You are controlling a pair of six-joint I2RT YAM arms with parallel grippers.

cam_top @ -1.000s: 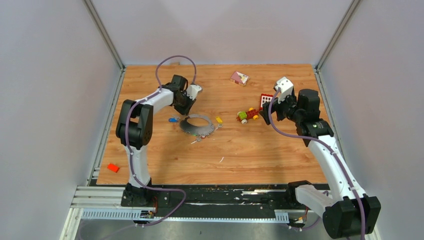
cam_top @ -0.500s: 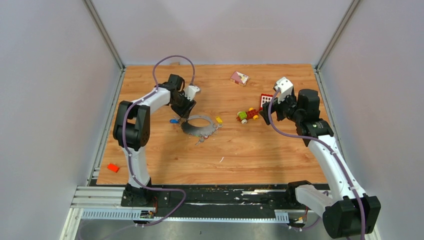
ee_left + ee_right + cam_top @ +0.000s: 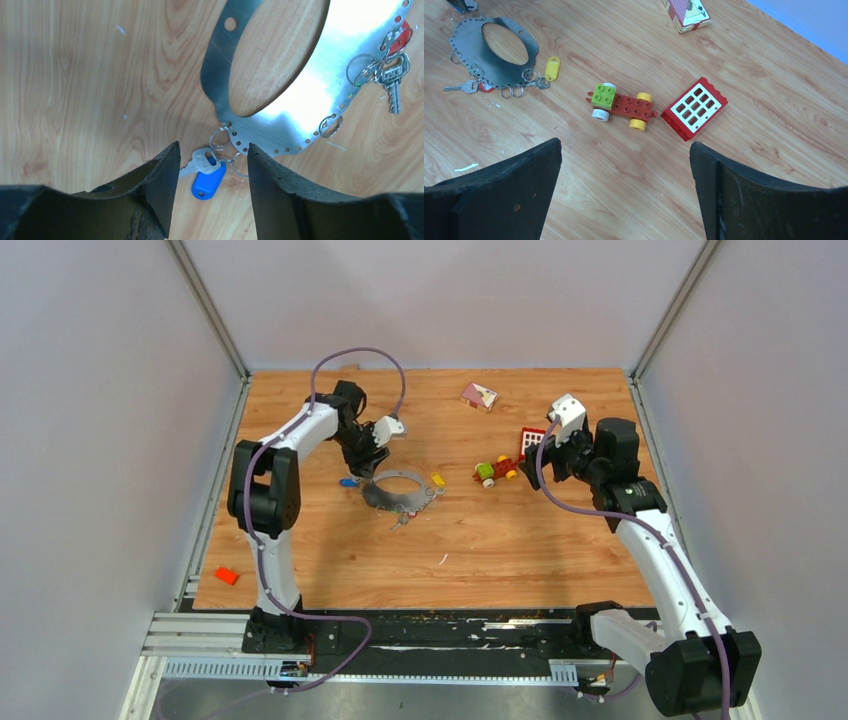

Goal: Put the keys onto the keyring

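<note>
The keyring [image 3: 383,496] is a flat grey metal loop lying on the table; it also shows in the left wrist view [image 3: 300,112] and the right wrist view [image 3: 466,28]. A key with a red tag [image 3: 395,70] and a key with a yellow tag [image 3: 552,68] lie at its edge on small rings. A key with a blue tag [image 3: 207,181] lies at the ring's left edge, its small rings touching the loop. My left gripper [image 3: 363,464] is open just above the blue-tagged key, which lies between the jaws [image 3: 210,150]. My right gripper [image 3: 538,464] is open and empty, hovering near the toy car.
A green-yellow-red toy car [image 3: 497,471] and a red block with a white grid [image 3: 533,439] lie right of the keyring. A card box [image 3: 479,396] lies at the back. A small red brick [image 3: 226,576] lies near the front left edge.
My left gripper has moved from behind the keyring toward its left edge and risen a little over the blue-tagged key. The right arm has not moved.
</note>
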